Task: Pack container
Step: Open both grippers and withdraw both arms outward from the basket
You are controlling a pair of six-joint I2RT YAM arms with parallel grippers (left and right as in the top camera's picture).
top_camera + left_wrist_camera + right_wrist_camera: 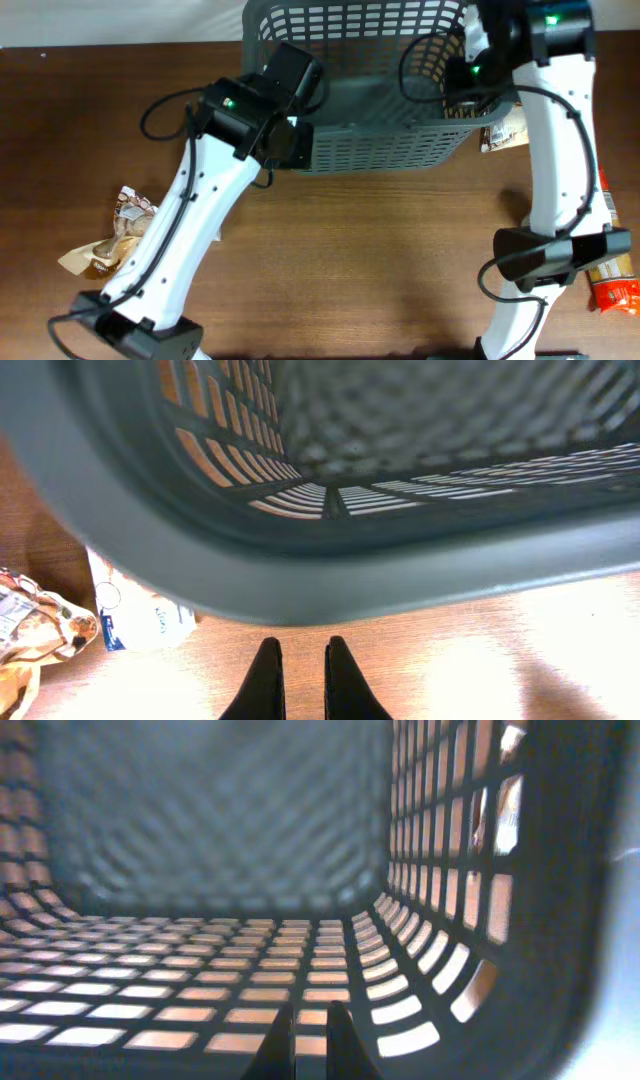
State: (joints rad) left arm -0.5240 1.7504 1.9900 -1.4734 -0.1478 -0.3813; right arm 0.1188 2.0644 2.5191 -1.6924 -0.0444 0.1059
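Note:
The container, a dark grey lattice basket (380,140), stands at the back middle of the table. Nothing shows inside it. My left gripper (297,660) is shut and empty. It hovers over bare wood just outside the basket's rim (300,575), at the basket's front left corner in the overhead view (288,138). My right gripper (311,1020) is shut and empty. It hovers above the basket, at the basket's right end in the overhead view (470,70).
Crumpled snack packages (115,235) lie at the left by the left arm. The left wrist view shows a white and blue packet (140,618) and a brown package (35,635). A package (503,133) lies right of the basket. An orange packet (615,290) lies at the right edge.

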